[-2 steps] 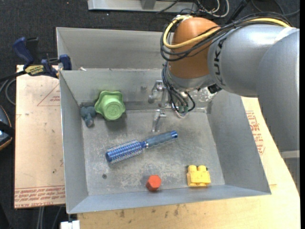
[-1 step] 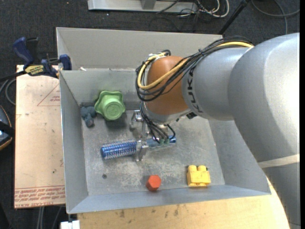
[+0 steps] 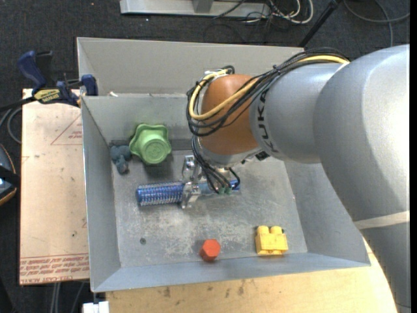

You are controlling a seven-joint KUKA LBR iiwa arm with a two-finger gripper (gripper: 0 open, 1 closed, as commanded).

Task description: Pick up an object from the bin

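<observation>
Brush [image 3: 159, 193]: blue, long and narrow, with close-set bristles or ribs along its left part. It lies flat on the bin [image 3: 163, 230] floor near the middle, long axis running left to right. Its right part passes under the hand [image 3: 193, 191]; a blue end shows just beyond.

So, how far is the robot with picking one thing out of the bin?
The tool is low in the bin, at the right end of the blue bristly brush. Whether it grips the brush, I cannot tell. The brush lies on the bin floor, so lifting is left.
</observation>
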